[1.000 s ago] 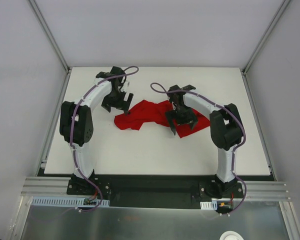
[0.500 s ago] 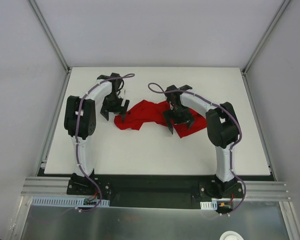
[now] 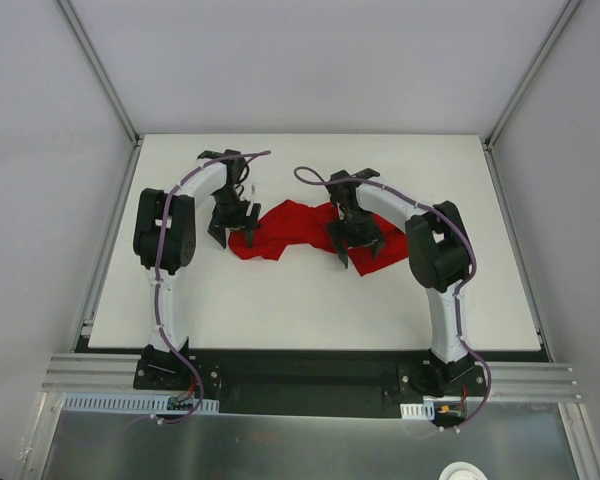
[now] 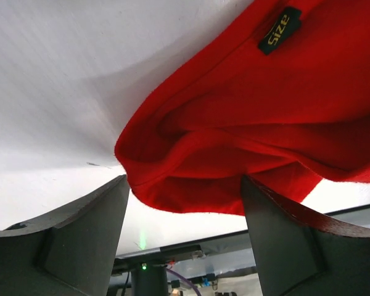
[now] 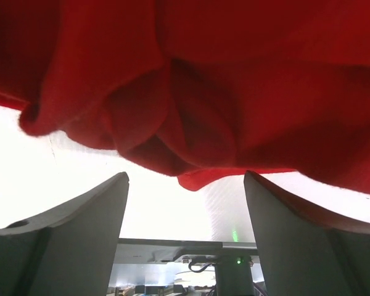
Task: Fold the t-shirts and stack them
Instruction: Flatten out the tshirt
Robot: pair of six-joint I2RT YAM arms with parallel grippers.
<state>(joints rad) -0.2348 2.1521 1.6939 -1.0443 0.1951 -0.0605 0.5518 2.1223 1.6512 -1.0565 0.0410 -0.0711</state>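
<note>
T-shirt (image 3: 295,226) folds within left tool (image 3: 234,232), right tool (image 3: 360,250)

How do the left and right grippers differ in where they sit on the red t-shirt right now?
The left gripper sits at the t-shirt's left edge, partly over bare table; the right gripper sits over its right part, cloth on both sides. The left wrist view shows a folded hem and a size label; the right wrist view shows only bunched folds. Shared: both point down, fingers spread, neither closed on cloth.
</note>
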